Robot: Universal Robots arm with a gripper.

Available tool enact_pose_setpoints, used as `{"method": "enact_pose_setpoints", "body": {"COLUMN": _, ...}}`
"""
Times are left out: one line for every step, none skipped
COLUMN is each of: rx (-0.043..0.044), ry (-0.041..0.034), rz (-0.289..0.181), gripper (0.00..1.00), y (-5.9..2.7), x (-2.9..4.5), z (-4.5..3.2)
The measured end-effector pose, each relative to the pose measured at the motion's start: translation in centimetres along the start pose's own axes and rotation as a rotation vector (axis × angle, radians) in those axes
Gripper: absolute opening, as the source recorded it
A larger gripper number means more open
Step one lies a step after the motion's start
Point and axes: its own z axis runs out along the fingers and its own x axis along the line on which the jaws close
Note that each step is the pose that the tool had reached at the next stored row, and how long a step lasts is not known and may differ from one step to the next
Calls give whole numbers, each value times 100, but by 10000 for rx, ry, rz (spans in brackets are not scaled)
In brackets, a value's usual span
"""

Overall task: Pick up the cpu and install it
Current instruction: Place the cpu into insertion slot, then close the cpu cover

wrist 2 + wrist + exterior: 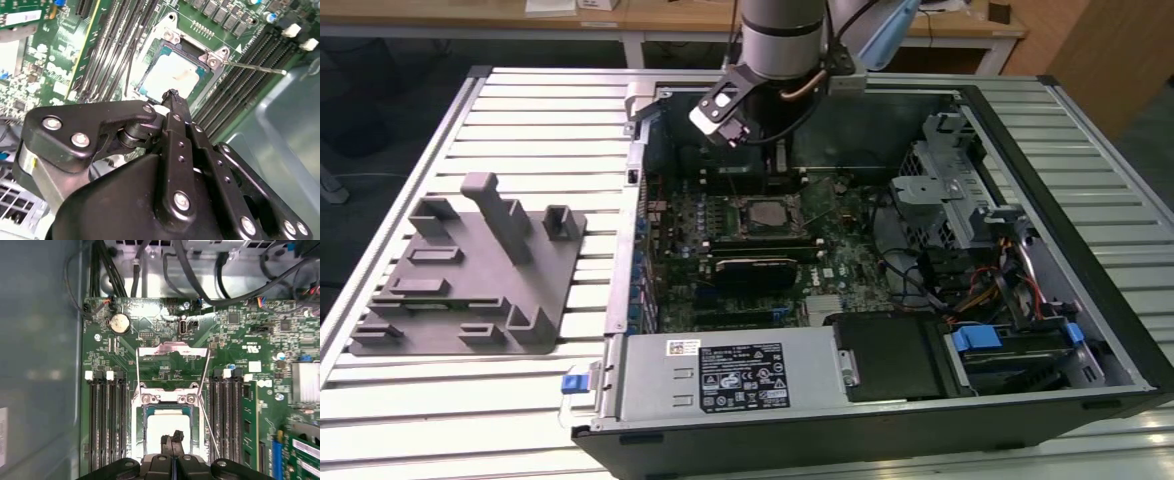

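Here, the cpu (157,425) lies inside the open socket (165,399).

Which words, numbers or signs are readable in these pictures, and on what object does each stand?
Nothing is readable.
Power supply, black-and-white label: too small to read.
Motherboard, white printing: blurred.
Green circuit board, white sticker: blurred.

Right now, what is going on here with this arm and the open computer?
A robot arm reaches into an open computer case lying on a slatted table. Its tool hangs just over the motherboard's socket, fingers closed together. The cpu lies flat in the socket under the tool's tip; whether they touch cannot be told. The socket's metal cover plate stands open.
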Motion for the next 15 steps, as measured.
{"method": "enact_pose_setpoints", "body": {"rx": -3, "ry": -1, "rz": 0, "gripper": 11, "y": 2, "x": -1, "z": -29}}
{"method": "enact_pose_setpoints", "body": {"rx": -6, "ry": -2, "rz": 0, "gripper": 11, "y": 3, "x": -2, "z": -55}}
{"method": "enact_pose_setpoints", "body": {"rx": -9, "ry": -1, "rz": 0, "gripper": 11, "y": 4, "x": -2, "z": -79}}
{"method": "enact_pose_setpoints", "body": {"rx": -12, "ry": -1, "rz": 0, "gripper": 11, "y": 5, "x": -3, "z": -97}}
{"method": "enact_pose_setpoints", "body": {"rx": -16, "ry": -1, "rz": 0, "gripper": 11, "y": 6, "x": -3, "z": -108}}
{"method": "enact_pose_setpoints", "body": {"rx": -20, "ry": -1, "rz": 1, "gripper": 11, "y": 6, "x": -3, "z": -116}}
{"method": "enact_pose_setpoints", "body": {"rx": -23, "ry": -1, "rz": 0, "gripper": 11, "y": 6, "x": -3, "z": -121}}
{"method": "enact_pose_setpoints", "body": {"rx": -24, "ry": 1, "rz": 0, "gripper": 11, "y": 6, "x": -3, "z": -121}}
{"method": "enact_pose_setpoints", "body": {"rx": -23, "ry": -2, "rz": 0, "gripper": 11, "y": 6, "x": -3, "z": -123}}
{"method": "enact_pose_setpoints", "body": {"rx": -24, "ry": -1, "rz": 1, "gripper": 11, "y": 6, "x": -3, "z": -123}}
{"method": "enact_pose_setpoints", "body": {"rx": -24, "ry": -1, "rz": 0, "gripper": 11, "y": 6, "x": -3, "z": -124}}
{"method": "enact_pose_setpoints", "body": {"rx": -23, "ry": -1, "rz": 1, "gripper": 11, "y": 6, "x": -3, "z": -124}}
{"method": "enact_pose_setpoints", "body": {"rx": -24, "ry": -1, "rz": 0, "gripper": 11, "y": 6, "x": -3, "z": -124}}
{"method": "enact_pose_setpoints", "body": {"rx": -23, "ry": -2, "rz": 0, "gripper": 11, "y": 6, "x": -3, "z": -124}}
{"method": "enact_pose_setpoints", "body": {"rx": -23, "ry": -2, "rz": 0, "gripper": 11, "y": 6, "x": -3, "z": -124}}
